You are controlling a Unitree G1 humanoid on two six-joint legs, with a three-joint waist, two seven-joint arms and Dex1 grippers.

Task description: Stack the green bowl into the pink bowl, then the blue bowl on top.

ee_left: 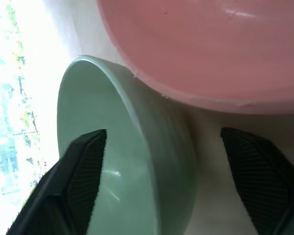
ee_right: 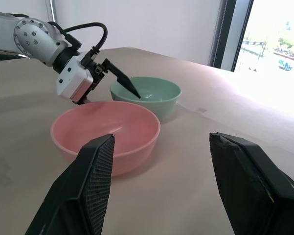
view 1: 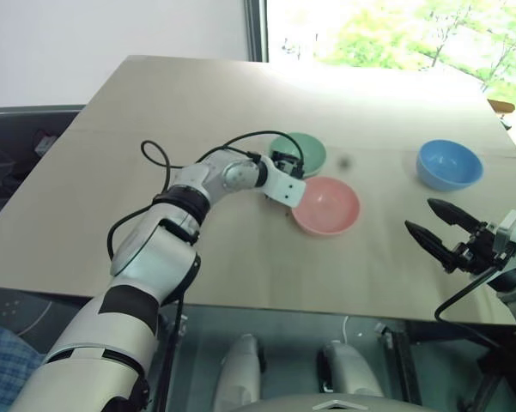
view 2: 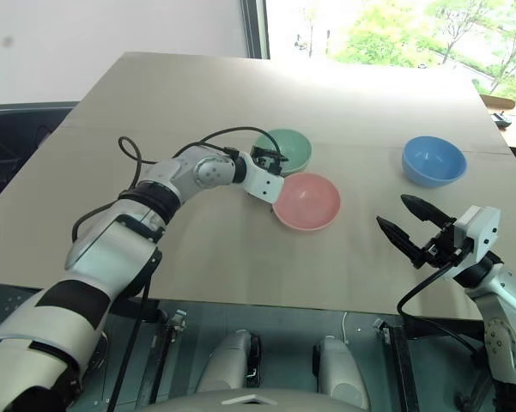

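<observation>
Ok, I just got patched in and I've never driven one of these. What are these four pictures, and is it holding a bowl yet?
It is a humanoid robot with two arms, each ending in a two-fingered black gripper. Two pictures come from its head, looking down over a tan table. The other two come from cameras on each wrist, looking along that gripper's fingers.

On the table stand the green bowl, the pink bowl beside it and the blue bowl apart, on the robot's right.

The left gripper straddles the green bowl's wall, one finger inside, one outside, with gaps showing, so nothing is gripped yet. The right gripper hangs open, holding nothing.
</observation>
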